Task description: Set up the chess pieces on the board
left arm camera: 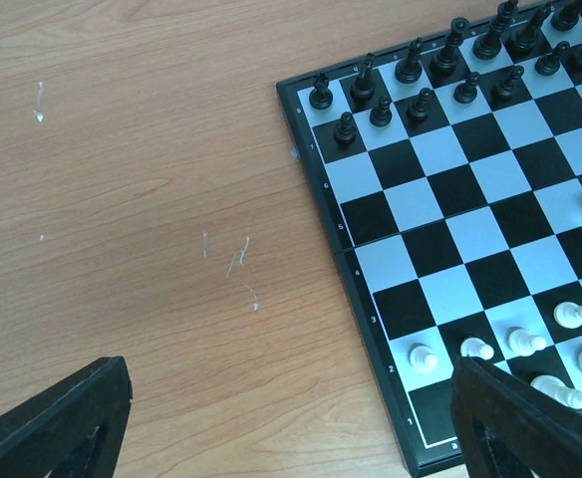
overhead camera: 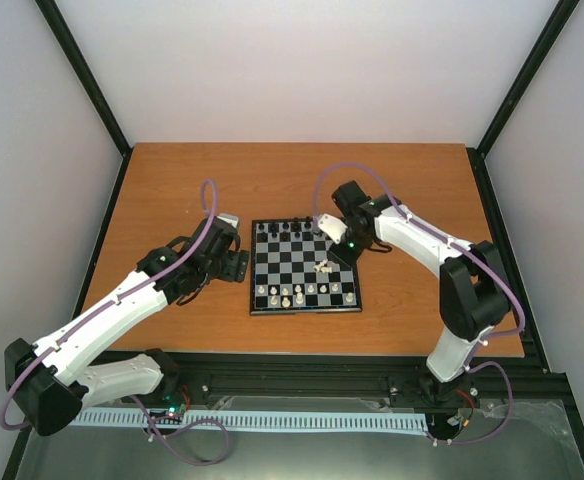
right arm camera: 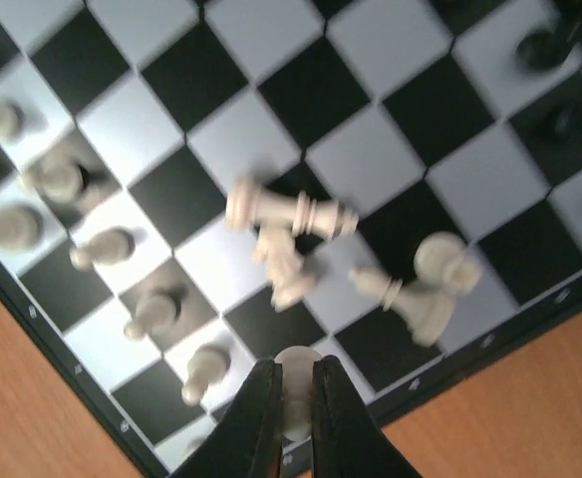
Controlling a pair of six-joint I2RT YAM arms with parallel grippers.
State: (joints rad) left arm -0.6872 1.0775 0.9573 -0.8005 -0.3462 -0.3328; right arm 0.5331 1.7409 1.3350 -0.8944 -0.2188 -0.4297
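The board (overhead camera: 272, 304) lies at the table's middle, with black pieces (overhead camera: 290, 231) along its far rows and cream pawns (overhead camera: 302, 292) along its near rows. Several cream pieces (overhead camera: 323, 266) lie tipped over on its right half; they also show in the right wrist view (right arm camera: 291, 214). My right gripper (right arm camera: 296, 383) is shut on a small cream piece (right arm camera: 297, 366) and holds it above the board's right side (overhead camera: 328, 232). My left gripper (left arm camera: 291, 408) is open and empty, over bare table just left of the board (left arm camera: 301, 129), by the cream pawns (left arm camera: 520, 342).
The orange wooden table (overhead camera: 172, 180) is ringed by white walls and black frame posts. My left arm (overhead camera: 122, 300) lies left of the board and my right arm (overhead camera: 442, 250) reaches in from the right.
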